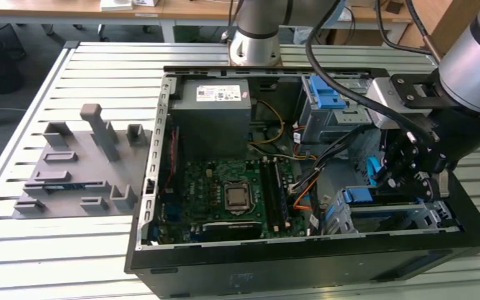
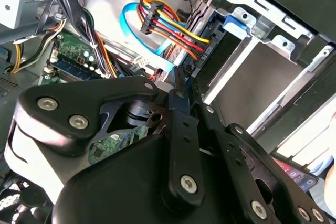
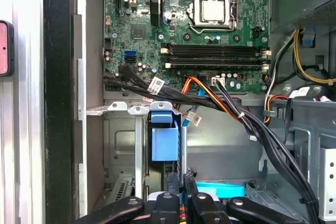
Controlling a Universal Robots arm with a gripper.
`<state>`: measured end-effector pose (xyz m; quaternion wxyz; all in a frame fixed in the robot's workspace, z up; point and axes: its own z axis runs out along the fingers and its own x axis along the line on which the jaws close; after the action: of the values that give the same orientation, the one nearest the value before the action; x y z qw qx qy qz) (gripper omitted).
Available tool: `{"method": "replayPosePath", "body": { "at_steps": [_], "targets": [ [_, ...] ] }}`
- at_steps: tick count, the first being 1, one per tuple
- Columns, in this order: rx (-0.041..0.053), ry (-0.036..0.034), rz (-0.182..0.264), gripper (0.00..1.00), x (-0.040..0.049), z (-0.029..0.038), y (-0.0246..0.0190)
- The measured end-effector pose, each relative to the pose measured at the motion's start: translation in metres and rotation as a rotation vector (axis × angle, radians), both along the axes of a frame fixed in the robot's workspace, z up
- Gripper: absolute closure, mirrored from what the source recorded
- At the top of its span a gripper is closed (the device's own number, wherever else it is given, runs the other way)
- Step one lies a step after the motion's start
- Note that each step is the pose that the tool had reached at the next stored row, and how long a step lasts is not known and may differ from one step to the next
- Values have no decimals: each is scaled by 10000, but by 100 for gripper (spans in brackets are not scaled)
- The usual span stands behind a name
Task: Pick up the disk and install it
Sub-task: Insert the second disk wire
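the counter [image 1: 23, 250] is a slatted metal top, and on it lies an open black case [image 1: 307, 262] with its side off. to the exterior view's left of the case sits a grey jig [image 1: 82, 169] of printed blocks, well apart from the arm. inside the case the green board [image 1: 223, 194] lies flat, with the grey power supply [image 1: 215, 119] behind it and a drive cage [image 1: 332, 106] with blue plastic at the far corner. the arm [image 1: 474, 62] reaches in over the case's near corner on the exterior view's right, where a second silver cage [image 1: 415, 215] sits against the wall.

the gripper [image 1: 402, 172] hangs just above that cage. in the first wrist view its fingers [image 3: 190, 182] stand close together, with a strip of light blue ribbon beyond them. above them in that view a blue latch [image 3: 164, 140] stands on the cage. in the second wrist view a bundle of coloured wires [image 2: 168, 24] and a blue ribbon run to a plug at the cage mouth.
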<state>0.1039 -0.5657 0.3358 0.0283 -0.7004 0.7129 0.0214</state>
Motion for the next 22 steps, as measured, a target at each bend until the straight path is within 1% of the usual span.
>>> {"method": "replayPosePath", "body": {
  "at_steps": [3, 10, 17, 22],
  "targets": [
    [-2, 0, -18, 84, 4, -2, -4],
    [-1, 0, -155, 84, 9, -5, -39],
    [15, 2, -185, 84, 26, -9, -40],
    [15, 2, -184, 84, 27, -38, -48]
  ]
}}
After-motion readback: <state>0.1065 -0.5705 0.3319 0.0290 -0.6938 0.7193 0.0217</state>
